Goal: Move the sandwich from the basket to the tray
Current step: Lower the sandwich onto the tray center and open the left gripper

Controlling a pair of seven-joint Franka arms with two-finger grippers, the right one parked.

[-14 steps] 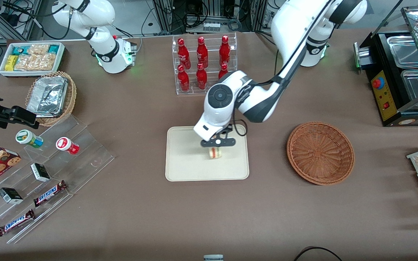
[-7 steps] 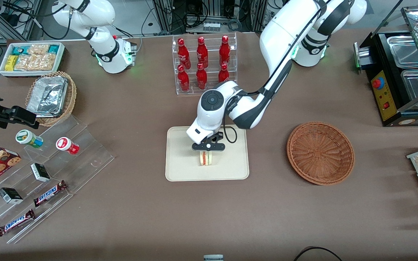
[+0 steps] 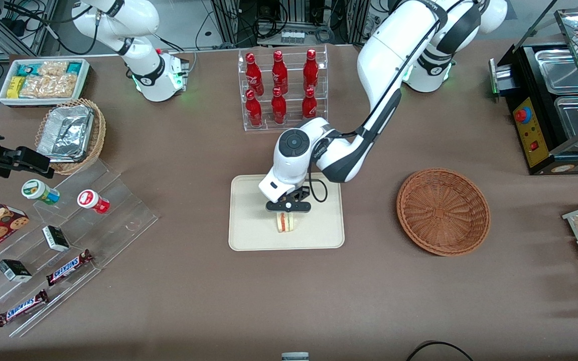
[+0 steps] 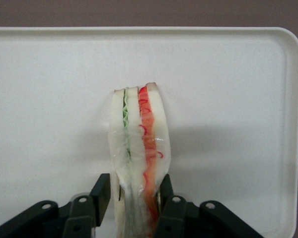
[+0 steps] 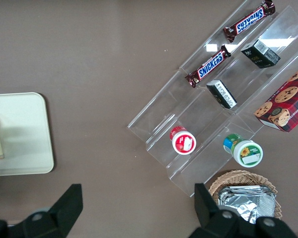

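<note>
**Operator:** Sandwich (image 3: 285, 222) location?

**Technician:** On edge over the cream tray (image 3: 249, 235), near the tray's middle. Whether its lower edge touches the tray floor cannot be told. In the left wrist view the sandwich (image 4: 139, 153) shows its cut edge, with a green stripe beside a red-orange one, against the tray (image 4: 228, 89).

**Operator:** Gripper condition?

**Technician:** The gripper (image 3: 287, 213) sits directly above the tray. Its two black fingers (image 4: 100, 196) are closed narrowly against the bread faces, one on each side; the sandwich is clamped between them.

**Operator:** Basket status?

**Technician:** The reddish-brown basket (image 3: 443, 211) lies on the table toward the working arm's end, well apart from the tray, with nothing in it.

**Operator:** Describe the surface.

**Technician:** A brown cloth-covered table (image 3: 319, 296). A clear rack of red bottles (image 3: 282, 87) stands farther from the front camera than the tray. Toward the parked arm's end: a tan wicker basket with foil trays (image 3: 70, 133), a white bin of snack packets (image 3: 43, 80), and a stepped clear display (image 3: 68, 245) with chocolate bars (image 3: 68, 267). A black appliance with steel pans (image 3: 555, 100) stands at the working arm's end.
</note>
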